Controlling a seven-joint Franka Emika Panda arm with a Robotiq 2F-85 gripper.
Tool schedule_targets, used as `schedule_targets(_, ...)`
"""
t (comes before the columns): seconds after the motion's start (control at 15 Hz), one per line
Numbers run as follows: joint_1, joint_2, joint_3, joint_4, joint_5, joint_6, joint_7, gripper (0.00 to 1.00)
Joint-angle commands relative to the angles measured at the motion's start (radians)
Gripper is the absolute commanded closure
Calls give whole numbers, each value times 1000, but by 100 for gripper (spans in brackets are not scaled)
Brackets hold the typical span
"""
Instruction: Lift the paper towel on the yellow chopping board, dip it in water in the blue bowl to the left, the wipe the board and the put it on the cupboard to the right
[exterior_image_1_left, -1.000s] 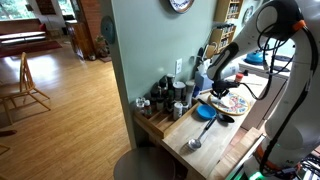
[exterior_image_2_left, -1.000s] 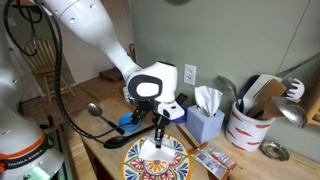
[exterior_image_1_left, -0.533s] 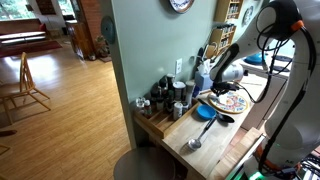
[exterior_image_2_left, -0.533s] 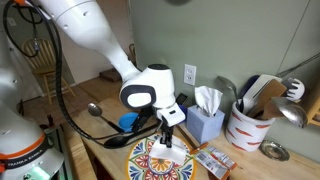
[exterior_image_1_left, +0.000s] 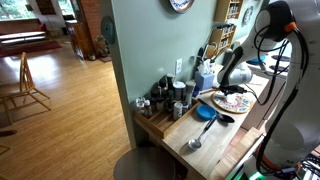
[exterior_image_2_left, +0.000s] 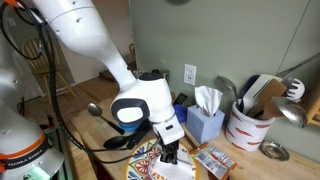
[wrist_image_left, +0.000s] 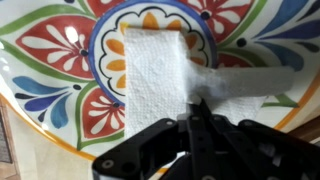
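The yellow chopping board (wrist_image_left: 60, 60) fills the wrist view, with its many-coloured face and orange rim. It also shows in both exterior views (exterior_image_1_left: 228, 101) (exterior_image_2_left: 146, 167). The white paper towel (wrist_image_left: 150, 65) lies flat on the board's middle. My gripper (wrist_image_left: 196, 104) is shut on the towel's near edge and presses down on the board; it also shows in both exterior views (exterior_image_1_left: 233, 91) (exterior_image_2_left: 168, 152). The blue bowl (exterior_image_1_left: 205, 113) sits next to the board. The wooden cupboard shows on the wall in one exterior view.
A steel spoon (exterior_image_1_left: 197, 137) lies on the wooden counter (exterior_image_1_left: 215, 140) in front of the bowl. Dark jars (exterior_image_1_left: 165, 98) stand at the wall end. A blue tissue box (exterior_image_2_left: 205, 122) and a utensil crock (exterior_image_2_left: 250, 122) stand behind the board.
The arm has moved toward the board's near edge, carrying the gripper and towel across the board's face. The arm body now partly hides the bowl in one exterior view.
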Motion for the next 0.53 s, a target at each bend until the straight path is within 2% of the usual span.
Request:
schedule_targets(0.0, 9, 33, -39, -37, 27, -30, -27, 99)
schedule_targets(0.27, -10, -26, -15, -58, 37, -107, -75, 99)
schedule_targets(0.47, 1, -55, -32, -60, -7, -210, -79, 99)
